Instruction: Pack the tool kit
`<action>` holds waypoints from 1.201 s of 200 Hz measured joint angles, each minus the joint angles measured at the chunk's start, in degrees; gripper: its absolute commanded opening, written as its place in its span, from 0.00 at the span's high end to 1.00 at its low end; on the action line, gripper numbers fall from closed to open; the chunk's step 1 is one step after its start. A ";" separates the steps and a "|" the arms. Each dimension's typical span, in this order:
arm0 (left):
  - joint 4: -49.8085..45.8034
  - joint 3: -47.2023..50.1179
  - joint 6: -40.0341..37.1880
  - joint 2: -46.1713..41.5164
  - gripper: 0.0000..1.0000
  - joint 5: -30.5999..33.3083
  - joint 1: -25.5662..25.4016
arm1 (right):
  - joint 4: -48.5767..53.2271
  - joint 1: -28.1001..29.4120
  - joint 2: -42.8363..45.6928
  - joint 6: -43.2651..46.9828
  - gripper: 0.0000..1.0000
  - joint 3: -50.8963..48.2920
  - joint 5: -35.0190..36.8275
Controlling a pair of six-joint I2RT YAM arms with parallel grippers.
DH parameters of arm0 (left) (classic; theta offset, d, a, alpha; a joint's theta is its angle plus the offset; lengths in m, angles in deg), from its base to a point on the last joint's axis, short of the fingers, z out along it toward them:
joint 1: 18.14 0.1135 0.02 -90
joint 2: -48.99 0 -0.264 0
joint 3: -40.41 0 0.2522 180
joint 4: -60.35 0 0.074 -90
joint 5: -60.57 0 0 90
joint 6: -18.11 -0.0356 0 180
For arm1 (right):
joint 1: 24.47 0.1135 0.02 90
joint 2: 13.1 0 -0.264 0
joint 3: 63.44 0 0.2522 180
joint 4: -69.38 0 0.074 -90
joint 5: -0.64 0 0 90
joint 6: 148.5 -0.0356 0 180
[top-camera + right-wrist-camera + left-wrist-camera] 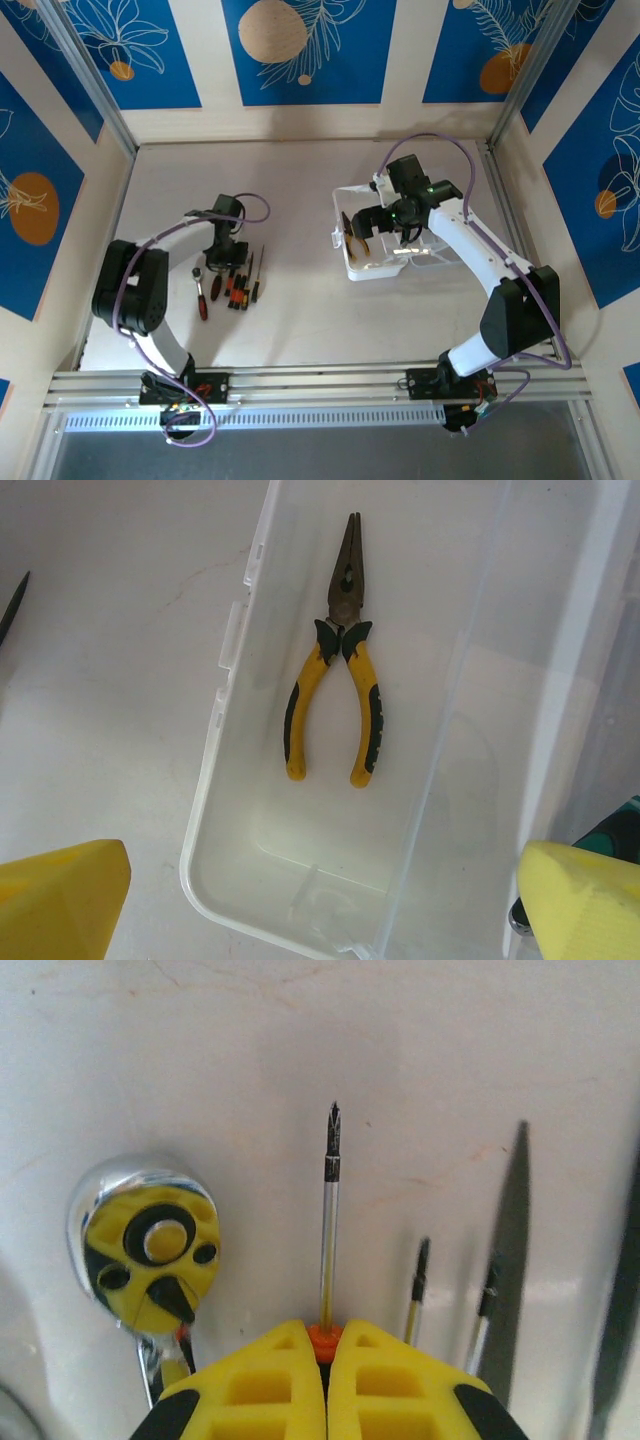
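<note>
Three eyes on my bench: one overhead, one on each wrist.
The top camera sits high behind my bases, looking down on the whole bench [300, 320] and both arms. My left wrist camera is low and close, facing past my left claw [326, 1345] along a screwdriver [328, 1240]. My right wrist camera looks down from farther up, past my right claw [320, 900] into the case [250, 830]. The overhead view takes in both spots.

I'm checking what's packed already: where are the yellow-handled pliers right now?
The pliers lie flat inside the clear case in the right wrist view; from above, the case sits right of centre on the table, beneath the right gripper.
</note>
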 measured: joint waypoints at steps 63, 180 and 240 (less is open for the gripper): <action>-1.46 -7.69 0.15 -14.32 1.00 -10.75 -0.02 | -1.20 -0.37 4.07 -0.42 0.01 -1.07 -3.34; 33.33 -5.86 24.09 -17.55 1.00 -43.50 -3.52 | -21.14 11.74 6.40 -4.74 0.17 -4.09 -21.11; 41.29 -5.86 28.65 -15.39 1.00 -45.57 -7.72 | -27.21 13.68 2.45 -7.02 0.43 -2.01 -22.93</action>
